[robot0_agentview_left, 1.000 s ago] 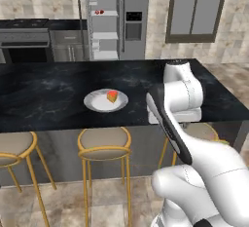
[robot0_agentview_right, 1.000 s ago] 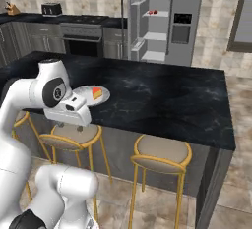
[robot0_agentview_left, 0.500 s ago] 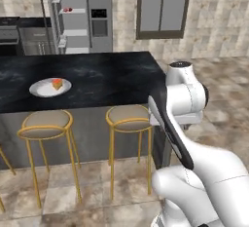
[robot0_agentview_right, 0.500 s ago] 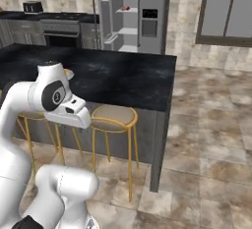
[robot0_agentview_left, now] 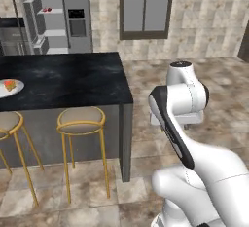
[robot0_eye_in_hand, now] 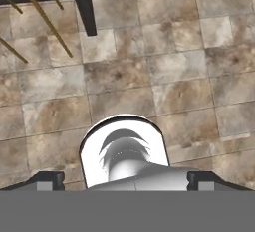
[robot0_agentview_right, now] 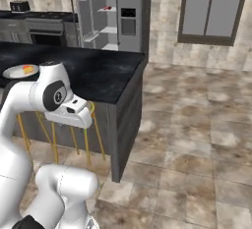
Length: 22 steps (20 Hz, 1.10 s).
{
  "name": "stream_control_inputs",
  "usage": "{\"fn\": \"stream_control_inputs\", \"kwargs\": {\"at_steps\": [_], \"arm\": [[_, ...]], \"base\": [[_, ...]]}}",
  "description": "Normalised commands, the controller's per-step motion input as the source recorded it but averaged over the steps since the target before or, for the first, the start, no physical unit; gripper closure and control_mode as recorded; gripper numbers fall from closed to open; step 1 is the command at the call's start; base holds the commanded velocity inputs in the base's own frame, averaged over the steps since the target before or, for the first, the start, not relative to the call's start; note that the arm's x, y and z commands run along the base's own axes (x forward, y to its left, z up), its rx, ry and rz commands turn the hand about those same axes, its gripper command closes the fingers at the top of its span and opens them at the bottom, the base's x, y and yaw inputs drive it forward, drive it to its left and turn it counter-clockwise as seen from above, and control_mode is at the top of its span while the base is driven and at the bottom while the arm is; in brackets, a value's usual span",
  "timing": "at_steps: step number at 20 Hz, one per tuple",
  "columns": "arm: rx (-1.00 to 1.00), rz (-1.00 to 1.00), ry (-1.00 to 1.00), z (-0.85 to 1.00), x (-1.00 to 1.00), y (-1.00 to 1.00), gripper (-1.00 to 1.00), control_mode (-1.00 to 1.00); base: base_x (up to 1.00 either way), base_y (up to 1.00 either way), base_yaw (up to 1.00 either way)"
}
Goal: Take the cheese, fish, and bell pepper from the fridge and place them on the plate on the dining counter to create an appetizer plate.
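Note:
The white-grey plate point(robot0_agentview_left: 6, 90) lies on the black dining counter point(robot0_agentview_left: 73, 80) at the far left, with the orange-yellow cheese point(robot0_agentview_left: 9, 83) on it. From the right base view the plate point(robot0_agentview_right: 15, 71) and cheese point(robot0_agentview_right: 28, 69) show behind my arm. The grey fridge point(robot0_agentview_left: 73, 14) stands open at the back. Something small and red point(robot0_agentview_left: 47, 10) sits on an upper shelf point(robot0_agentview_right: 107, 8); I cannot tell fish from bell pepper. My gripper point(robot0_eye_in_hand: 127, 178) is open and empty, pointing down at the tiled floor off the counter's end.
Gold-legged stools point(robot0_agentview_left: 80, 119) stand along the counter's near side. The counter's end corner point(robot0_agentview_right: 118, 125) is just left of my hand. Tiled floor point(robot0_agentview_right: 197, 125) stretches to the right. A grey framed panel point(robot0_agentview_left: 144, 7) hangs on the back wall.
The whole picture has shifted: the base has moved right, so counter, plate and fridge slid left in both base views. The arm keeps its pose and the gripper stays open.

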Motion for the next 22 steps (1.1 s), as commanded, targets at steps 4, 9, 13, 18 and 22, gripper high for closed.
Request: {"fn": "stream_control_inputs", "kwargs": {"at_steps": [4,9,13,18,22], "arm": [[0.00,0.00,0.00,0.00,0.00,0.00,-1.00,1.00],[0.00,0.00,0.00,0.00,0.00,0.00,-1.00,1.00],[0.00,0.00,0.00,0.00,0.00,0.00,-1.00,1.00],[0.00,0.00,0.00,0.00,0.00,0.00,-1.00,1.00],[0.00,0.00,0.00,0.00,0.00,0.00,-1.00,1.00]], "base": [[0.18,-1.00,0.22],[0.49,-1.00,0.29],[0.89,-1.00,0.32],[1.00,-0.95,0.33],[1.00,-0.90,0.32]]}}
